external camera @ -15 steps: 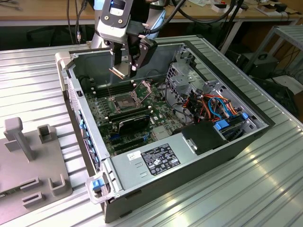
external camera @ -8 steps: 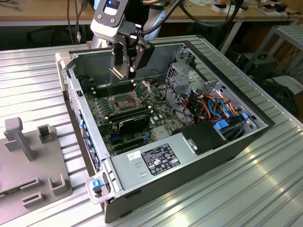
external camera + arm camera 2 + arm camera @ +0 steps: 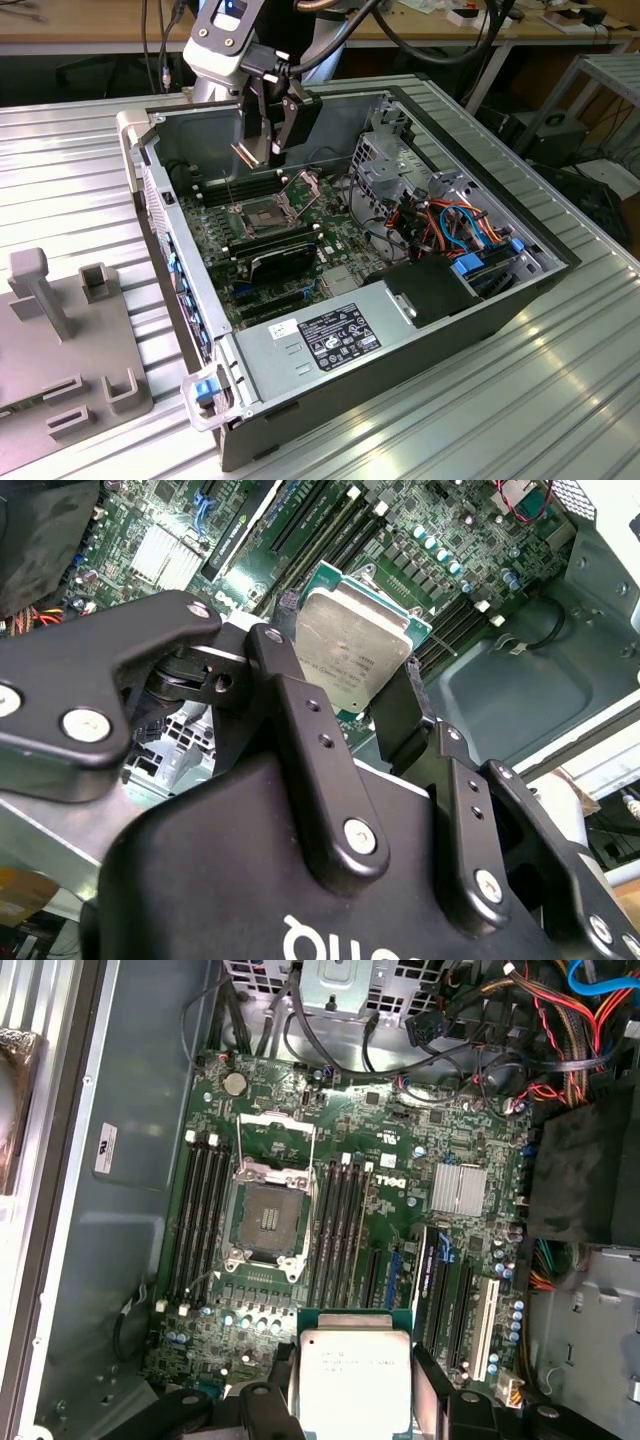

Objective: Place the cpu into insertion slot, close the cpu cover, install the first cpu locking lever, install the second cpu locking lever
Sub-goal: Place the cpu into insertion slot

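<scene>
1. Gripping the cpu [image 3: 355,645] by two opposite edges, the end effector [image 3: 345,695] is clamped on the chip. Its black fingers [image 3: 300,710] press the green sides and leave the silvery top bare in both wrist views.
2. The chip hangs in the air inside the open computer case [image 3: 450,325], above the green circuit board [image 3: 400,1160]. In the first wrist view it is well apart from the insertion slot [image 3: 268,1218] and off to one side of it, not over it.
3. The slot lies uncovered with its dark centre exposed. The cpu cover [image 3: 278,1117] is swung up on its hinge just beside the socket. Long black memory slots [image 3: 200,1210] flank the socket on both sides.
4. The case rests on a ribbed metal counter [image 3: 560,400].
5. As a judgement, the chip is light, stiff and flat. Its smooth metal lid probably gives little friction, so a hold on the rougher green edges suits it best.
6. The underside contacts and the socket's fine pins are likely fragile. The chip therefore seems to call for a level, square seat without pressing or sliding. The present edge hold leaves the underside free of the fingers.
</scene>
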Motion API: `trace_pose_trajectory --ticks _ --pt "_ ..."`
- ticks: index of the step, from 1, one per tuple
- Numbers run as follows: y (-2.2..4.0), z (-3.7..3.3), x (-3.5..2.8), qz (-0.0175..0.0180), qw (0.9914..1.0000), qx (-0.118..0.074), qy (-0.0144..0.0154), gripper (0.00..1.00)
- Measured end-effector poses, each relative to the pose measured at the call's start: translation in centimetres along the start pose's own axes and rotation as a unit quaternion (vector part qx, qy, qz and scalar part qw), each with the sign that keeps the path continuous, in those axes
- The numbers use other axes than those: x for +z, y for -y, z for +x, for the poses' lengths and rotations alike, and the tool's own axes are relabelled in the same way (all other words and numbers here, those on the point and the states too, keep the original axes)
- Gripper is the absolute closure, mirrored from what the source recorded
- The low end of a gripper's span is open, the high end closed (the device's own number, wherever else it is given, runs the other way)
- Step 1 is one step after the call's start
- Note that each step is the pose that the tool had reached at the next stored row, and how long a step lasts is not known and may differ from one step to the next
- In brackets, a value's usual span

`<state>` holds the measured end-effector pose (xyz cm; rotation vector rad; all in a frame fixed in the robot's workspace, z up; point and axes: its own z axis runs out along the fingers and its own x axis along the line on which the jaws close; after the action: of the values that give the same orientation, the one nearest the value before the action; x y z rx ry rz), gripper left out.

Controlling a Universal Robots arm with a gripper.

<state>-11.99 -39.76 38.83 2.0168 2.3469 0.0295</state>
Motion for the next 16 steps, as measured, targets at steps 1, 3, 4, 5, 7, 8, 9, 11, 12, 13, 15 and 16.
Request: trace_pose_trajectory --ticks 1,3,4,5,7,8,9,11,12,13,15,16 --pt "0.0 0.0 0.0 0.0 1.0 0.0 0.0 0.45" --pt "0.0 0.0 0.0 0.0 1.0 0.0 0.0 0.45" --pt "0.0 0.0 0.0 0.0 1.0 0.0 0.0 0.45" --pt "0.0 0.0 0.0 0.0 1.0 0.0 0.0 0.45" --pt "0.0 0.0 0.0 0.0 1.0 0.0 0.0 0.45" --pt "0.0 0.0 0.0 0.0 1.0 0.0 0.0 0.45" --pt "0.0 0.0 0.0 0.0 1.0 0.0 0.0 0.45" --pt "0.0 0.0 0.0 0.0 1.0 0.0 0.0 0.45" --pt "0.0 0.0 0.03 0.0 1.0 0.001 0.0 0.45" --pt "-0.01 0.06 0.1 0.0001 1.0 0.003 0.0001 0.45" --pt "-0.02 0.09 0.23 0.0002 0.99995 0.01 0.0004 0.45" --pt "-0.02 0.09 0.3 0.0004 0.99987 0.016 0.0008 0.45"
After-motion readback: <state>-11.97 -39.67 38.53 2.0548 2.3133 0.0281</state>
